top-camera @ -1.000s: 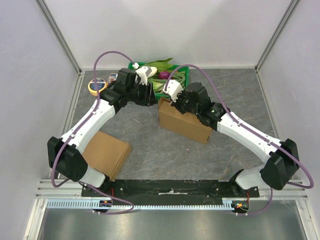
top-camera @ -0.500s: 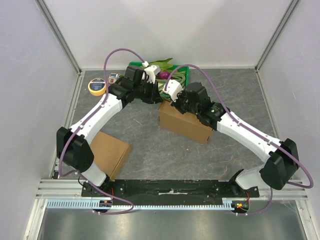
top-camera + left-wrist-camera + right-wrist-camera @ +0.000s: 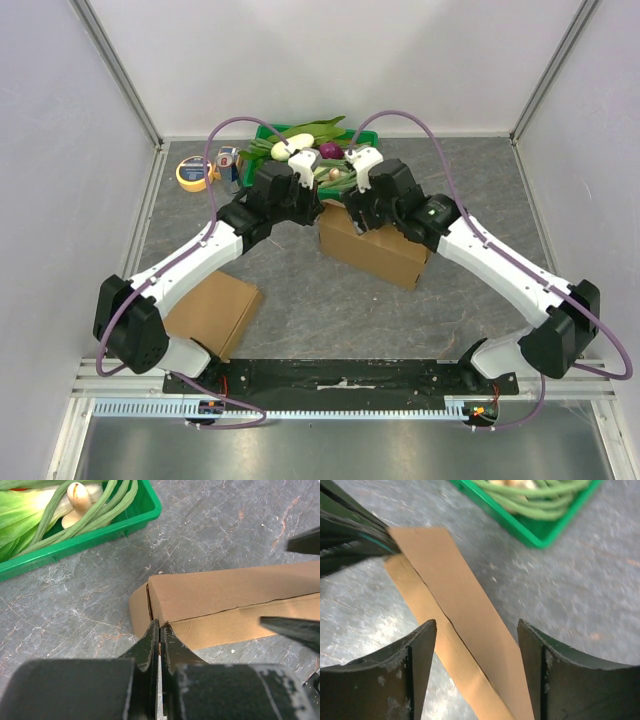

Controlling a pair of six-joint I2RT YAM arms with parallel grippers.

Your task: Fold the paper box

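1. Top external view: the paper box [image 3: 388, 252] lies on the table [image 3: 300, 290] just in front of the green tray [image 3: 262, 132], with both arms meeting over its far left corner. The left gripper [image 3: 312, 203] and right gripper [image 3: 358, 207] come in from opposite sides, probably so one can steady the corner while the other works the flaps. A second cardboard piece [image 3: 212, 310] lies well apart, beside the left arm.

2. Left wrist view: the left gripper [image 3: 159, 628] is clenched, its tips touching the box [image 3: 225, 587] at the near edge by the corner. I cannot tell whether any card is pinched between them. The contact looks meant to pin that edge down.

3. Right wrist view: the right gripper [image 3: 476, 630] is released. Its fingers [image 3: 420, 650] stand apart over the box's seamed top [image 3: 447, 580], apparently poised to take a fresh grip.
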